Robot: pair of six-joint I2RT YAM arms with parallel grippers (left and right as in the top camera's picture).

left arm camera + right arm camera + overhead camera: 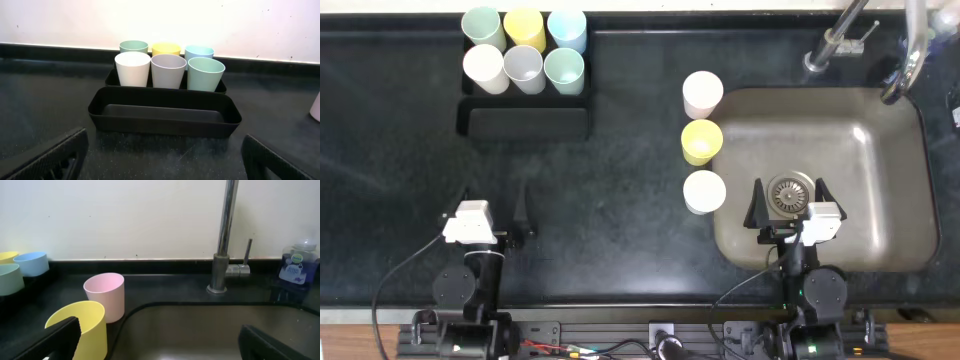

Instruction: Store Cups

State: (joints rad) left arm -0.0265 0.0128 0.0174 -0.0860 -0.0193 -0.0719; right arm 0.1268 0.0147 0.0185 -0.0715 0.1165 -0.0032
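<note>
Three loose cups stand in a line on the dark counter along the sink's left rim: a pink cup, a yellow cup and a white cup. A black tray at the back left holds several upright pastel cups in its two far rows, and its near row is empty. My left gripper is open in front of the tray, well short of it. My right gripper is open over the sink, right of the white cup.
The steel sink fills the right side, with a faucet behind it. A blue soap bottle stands at the back right. Bare counter lies between the tray and the loose cups.
</note>
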